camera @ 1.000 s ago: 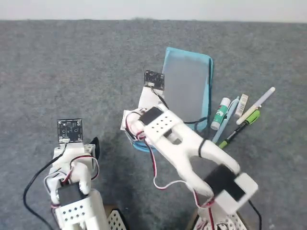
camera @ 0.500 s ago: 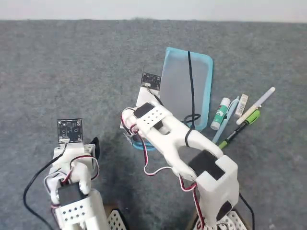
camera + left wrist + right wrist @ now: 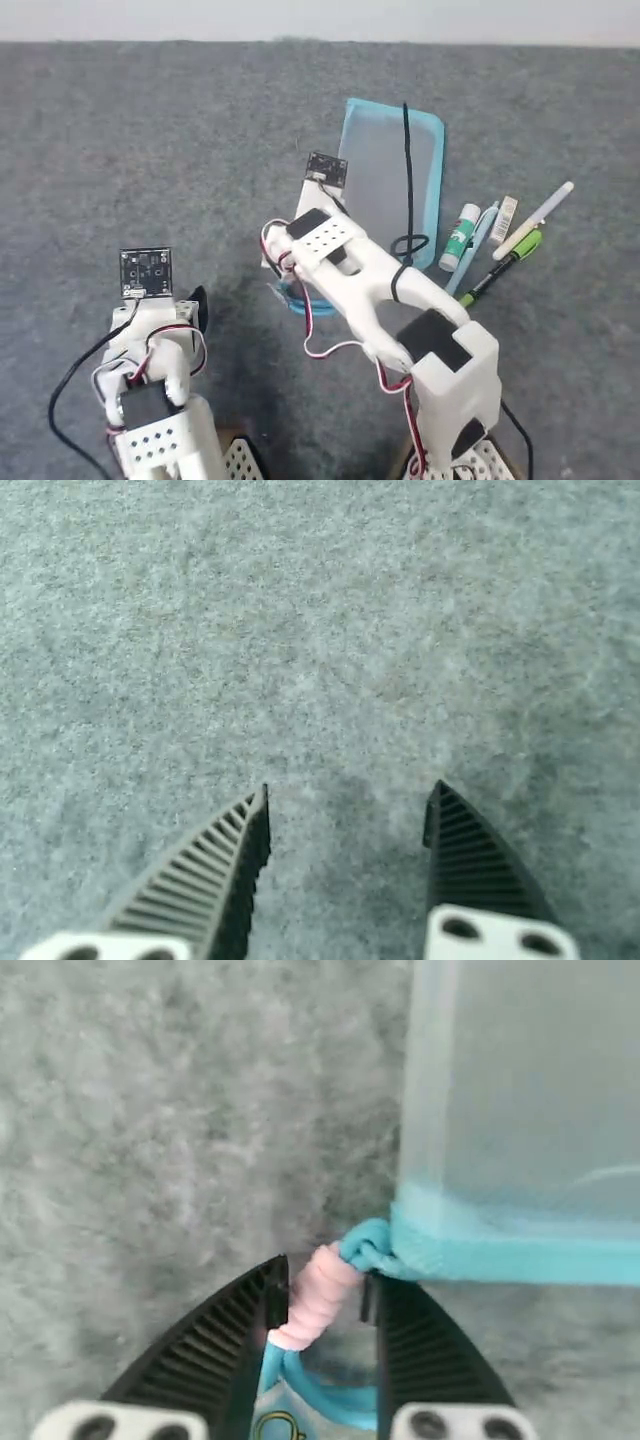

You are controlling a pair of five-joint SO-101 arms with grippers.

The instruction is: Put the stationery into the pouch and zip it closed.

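Glue stick (image 3: 460, 236) and pens (image 3: 505, 258) just right of the pouch (image 3: 375, 170)

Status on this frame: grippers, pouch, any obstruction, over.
Left gripper open over bare carpet. Right gripper shut on pink pull at pouch corner. Stationery beside pouch, none visibly inside. Black cable crosses over pouch.

Bright, diffuse light from overhead, soft-edged shadows. A faint dark patch lies on the carpet (image 3: 300, 630) just ahead of the left gripper (image 3: 350, 788), between its spread tips. Darker shade pools on the carpet around the right gripper (image 3: 327, 1272). The pink pull tab (image 3: 315, 1295) pinched there is evenly lit. The pouch (image 3: 520, 1110) ahead has a pale sheen.
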